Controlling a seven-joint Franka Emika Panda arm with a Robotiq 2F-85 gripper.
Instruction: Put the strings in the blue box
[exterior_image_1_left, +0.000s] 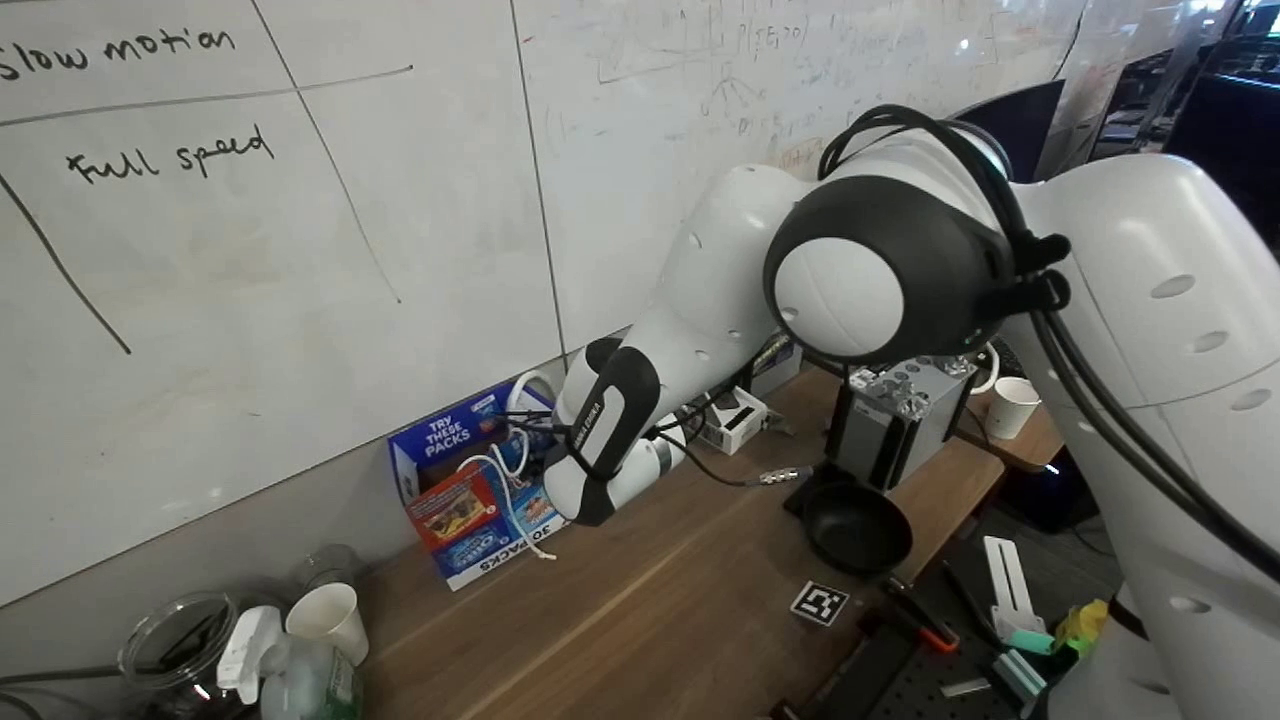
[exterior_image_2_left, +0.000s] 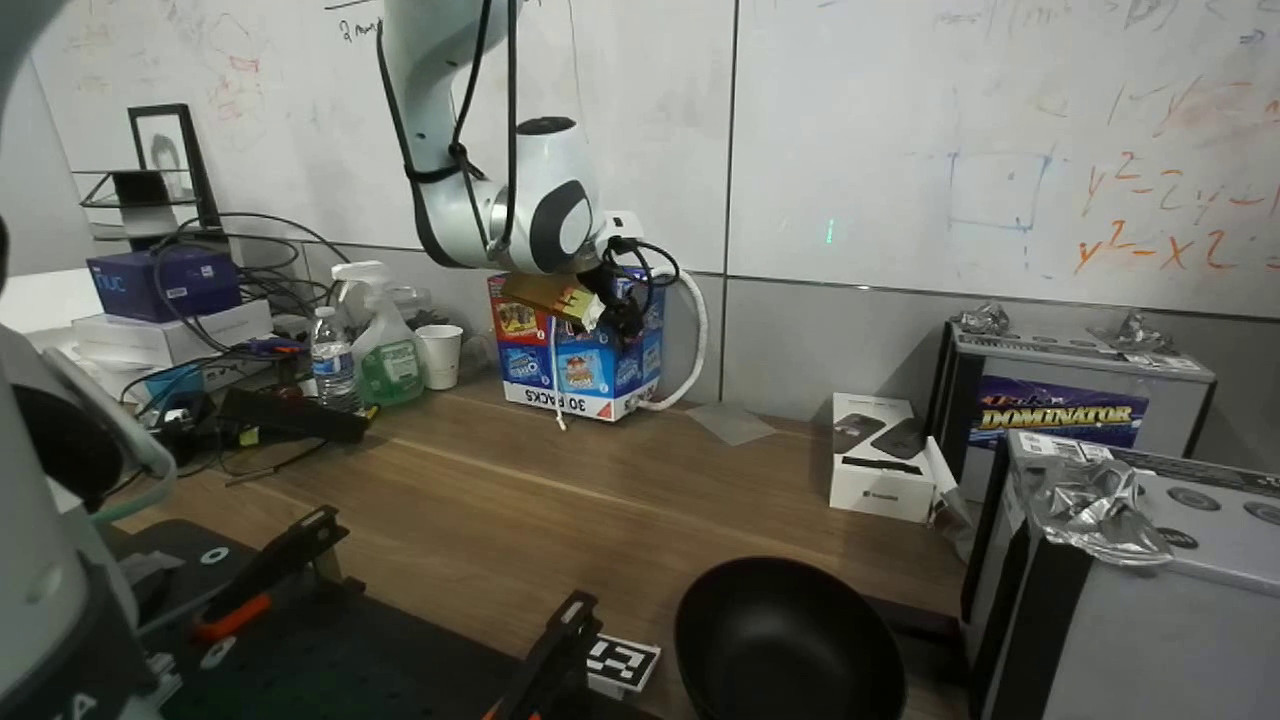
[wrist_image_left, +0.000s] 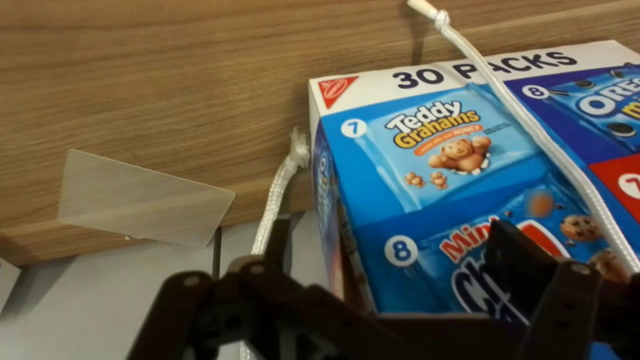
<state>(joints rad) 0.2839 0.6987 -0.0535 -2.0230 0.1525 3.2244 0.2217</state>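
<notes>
The blue box stands upright against the wall with red and white printing; it shows in both exterior views and in the wrist view. The strings are white cord draped over the box. One knotted end hangs down the front face, as the wrist view shows. Another part loops past the box's side, its frayed end beside the bottom corner, seen in an exterior view. The middle is hidden. My gripper is at the box's top, also in an exterior view. Its fingers are apart with nothing clearly held.
A whiteboard wall rises directly behind the box. A spray bottle and paper cup stand beside it. A white phone box, grey-white devices and a black pan are also on the table.
</notes>
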